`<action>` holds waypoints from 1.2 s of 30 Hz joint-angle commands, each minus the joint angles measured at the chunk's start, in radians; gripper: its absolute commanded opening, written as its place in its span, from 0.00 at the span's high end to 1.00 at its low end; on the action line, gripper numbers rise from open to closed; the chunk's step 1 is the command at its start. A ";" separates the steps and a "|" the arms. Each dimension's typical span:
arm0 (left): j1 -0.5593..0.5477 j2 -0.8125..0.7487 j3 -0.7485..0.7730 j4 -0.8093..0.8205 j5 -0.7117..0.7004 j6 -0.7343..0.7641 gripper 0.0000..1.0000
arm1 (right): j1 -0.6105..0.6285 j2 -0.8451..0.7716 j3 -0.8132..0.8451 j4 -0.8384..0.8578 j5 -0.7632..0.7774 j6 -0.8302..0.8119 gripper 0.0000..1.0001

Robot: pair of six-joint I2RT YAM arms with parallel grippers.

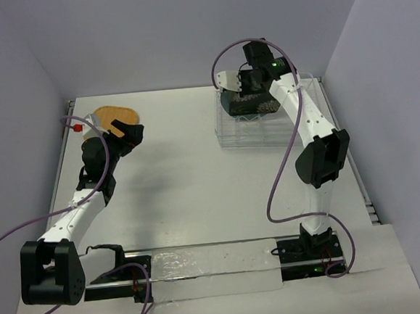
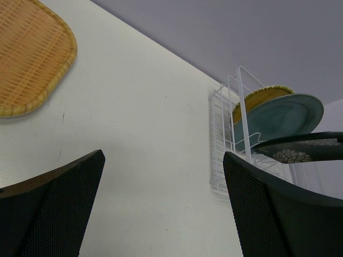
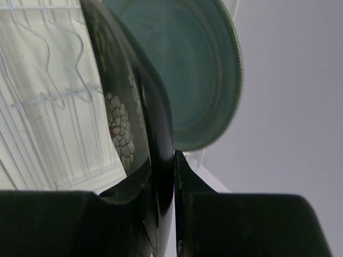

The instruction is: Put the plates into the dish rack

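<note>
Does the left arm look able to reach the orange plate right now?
Probably yes. The left gripper is open and empty close by the orange plate, which lies flat on the table with nothing between them or on it.

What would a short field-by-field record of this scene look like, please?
left hand: open, above the table near the orange plate
right hand: shut on the rim of the black plate
black plate: over the dish rack, beside the teal plate
teal plate: upright in the rack
yellow plate: upright in the rack, behind the teal one
orange plate: flat on the table, not yet loaded
</note>
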 commanded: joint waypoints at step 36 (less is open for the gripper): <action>0.047 0.048 0.075 -0.032 0.042 0.008 0.01 | 0.034 0.081 -0.090 0.191 -0.025 0.055 0.68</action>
